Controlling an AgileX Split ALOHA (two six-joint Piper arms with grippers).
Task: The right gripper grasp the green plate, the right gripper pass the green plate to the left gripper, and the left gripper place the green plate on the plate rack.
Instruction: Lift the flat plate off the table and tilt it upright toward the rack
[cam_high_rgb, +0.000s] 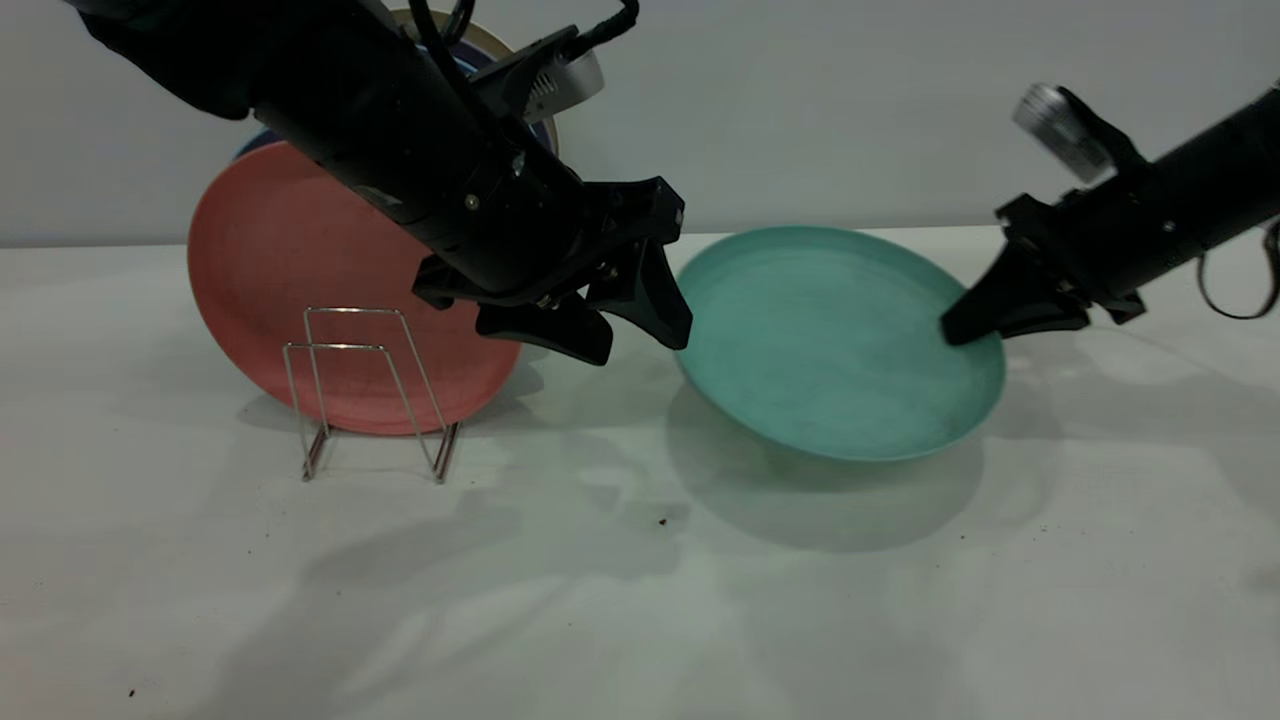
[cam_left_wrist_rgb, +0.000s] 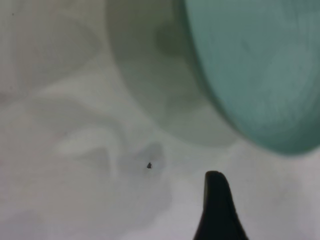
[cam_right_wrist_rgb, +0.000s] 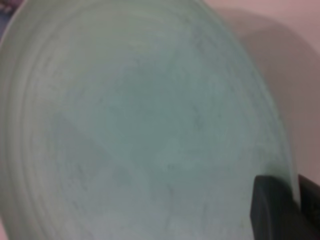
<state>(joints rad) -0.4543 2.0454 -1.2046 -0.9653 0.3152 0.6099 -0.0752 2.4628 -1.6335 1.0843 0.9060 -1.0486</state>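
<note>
Right gripper (cam_high_rgb: 955, 328) was pinched on the green plate's (cam_high_rgb: 835, 340) right rim, one finger on top, the other hidden under the edge. In its wrist view the finger (cam_right_wrist_rgb: 272, 210) sat at the rim with the plate (cam_right_wrist_rgb: 145, 130) filling nearly the whole picture. Plate was held off the table (cam_high_rgb: 640, 600), tilted, near edge low, its shadow on the surface below with a visible gap.

Left gripper (cam_high_rgb: 625, 325) hung just left of the plate's left rim, fingers spread, pointing down and toward the plate. Near finger looked to overlap the rim; could not tell whether it touched. Its wrist view showed only one fingertip (cam_left_wrist_rgb: 216, 202), the plate's (cam_left_wrist_rgb: 255, 70) edge beyond it and bare table between.

Plate rack (cam_high_rgb: 365, 395) stood to the left, well apart from the green plate, front loops free. Pink plate (cam_high_rgb: 300, 290) stood upright behind those loops; its upper right was covered by the left arm. A dark blue plate (cam_high_rgb: 262, 142) peeked out behind the pink one, mostly hidden. Table in front was open, with a few dark specks (cam_high_rgb: 662, 521).
</note>
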